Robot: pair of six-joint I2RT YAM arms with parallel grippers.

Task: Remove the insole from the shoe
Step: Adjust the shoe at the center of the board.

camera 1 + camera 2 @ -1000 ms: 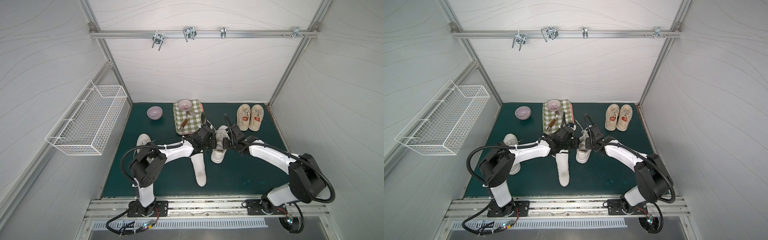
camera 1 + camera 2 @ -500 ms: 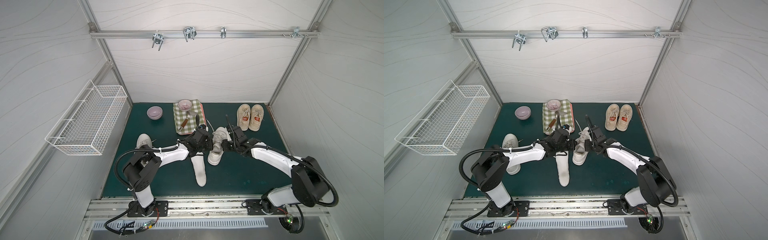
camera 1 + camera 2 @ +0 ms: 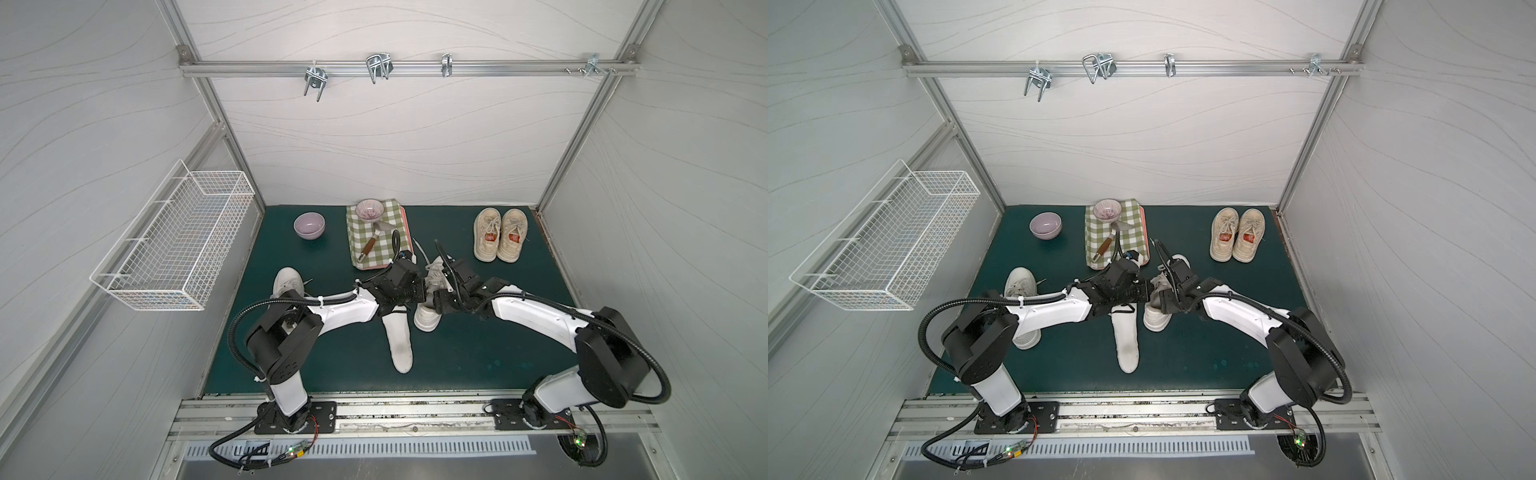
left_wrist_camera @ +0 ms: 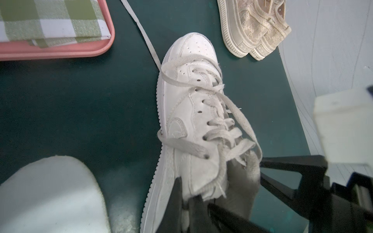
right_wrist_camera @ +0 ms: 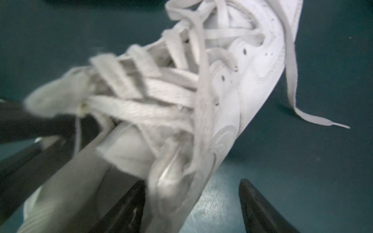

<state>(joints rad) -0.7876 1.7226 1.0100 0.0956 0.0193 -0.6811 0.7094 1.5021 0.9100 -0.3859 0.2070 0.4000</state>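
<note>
A white laced shoe (image 3: 427, 319) (image 3: 1156, 321) lies mid-mat between both arms. My left gripper (image 4: 186, 193) (image 3: 419, 294) is shut on the shoe's (image 4: 181, 113) collar wall, with one finger outside it and one inside. My right gripper (image 5: 191, 181) (image 3: 435, 298) stands open at the other side of the collar. The shoe's (image 5: 232, 90) side wall sits against one finger (image 5: 129, 203), and the other finger (image 5: 260, 207) is over bare mat. A white insole (image 3: 399, 340) (image 3: 1127, 343) (image 4: 50, 193) lies flat on the mat beside the shoe, towards the front.
A second white shoe (image 3: 286, 281) lies under the left arm. A beige pair of shoes (image 3: 498, 235) stands at the back right. The pink tray (image 4: 60, 52) holds a checked cloth (image 3: 376, 235), a bowl and a spatula. A purple bowl (image 3: 308, 225) sits beside it. A wire basket (image 3: 174, 241) hangs on the left wall.
My right gripper has opened from shut beside the shoe's collar. The shoe has shifted slightly towards the front. The left gripper has stayed shut on it.
</note>
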